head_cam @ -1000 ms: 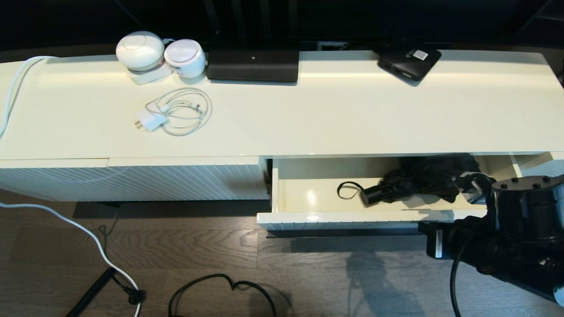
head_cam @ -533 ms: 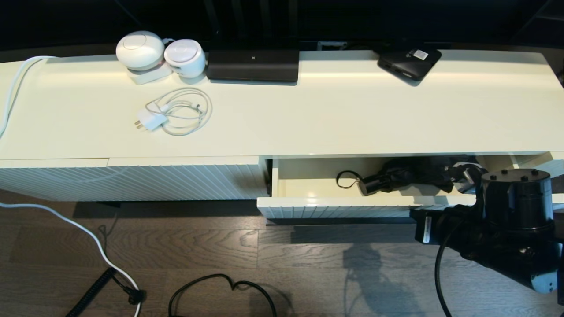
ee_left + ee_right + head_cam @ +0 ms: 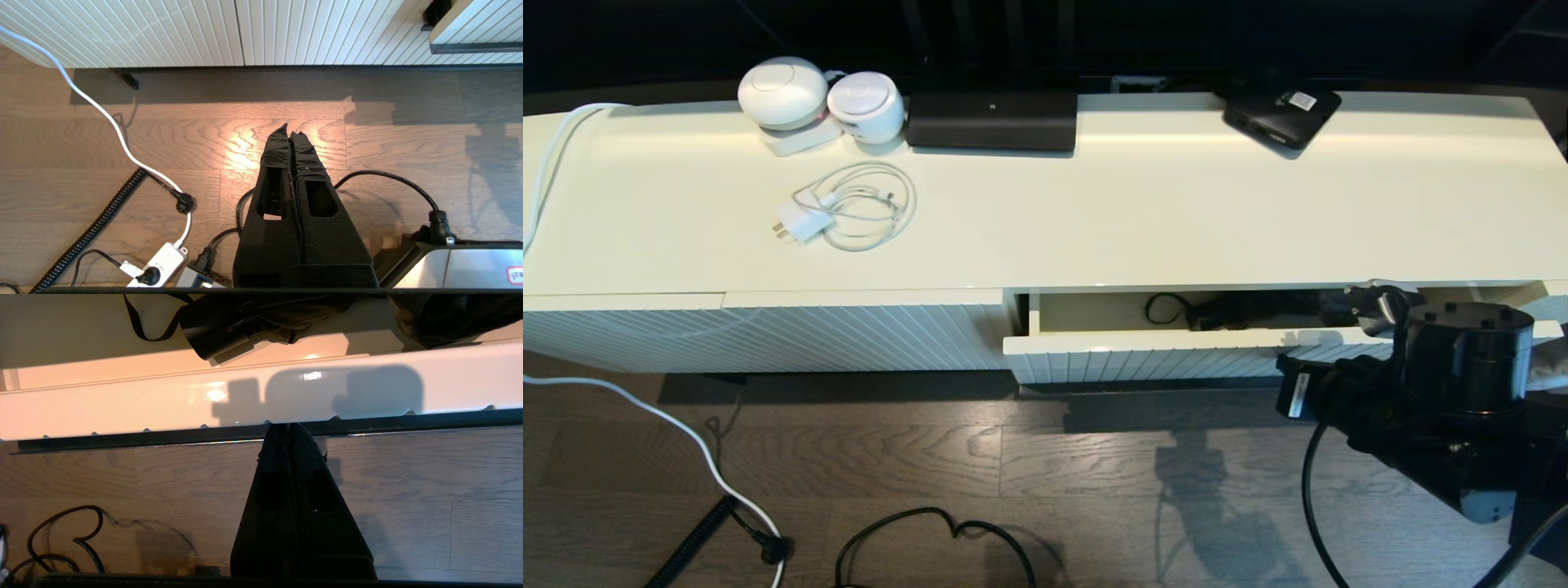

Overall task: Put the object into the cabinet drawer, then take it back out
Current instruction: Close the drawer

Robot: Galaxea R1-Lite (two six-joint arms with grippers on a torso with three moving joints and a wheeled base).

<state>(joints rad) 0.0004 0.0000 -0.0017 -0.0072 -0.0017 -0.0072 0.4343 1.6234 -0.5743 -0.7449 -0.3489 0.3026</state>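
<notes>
Both fingers of the right gripper are pressed together, empty, against the drawer front; the folding umbrella is seen beyond, inside. The left gripper, closed, is parked over the floor.

Cream cabinet top with white charger cable, two black boxes, white speakers

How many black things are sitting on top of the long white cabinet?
2. A wide black rectangular device sits at the back near the middle, beside the white round gadgets. A flat black box with a white label sits at the back further right. None seems hidden.
</notes>
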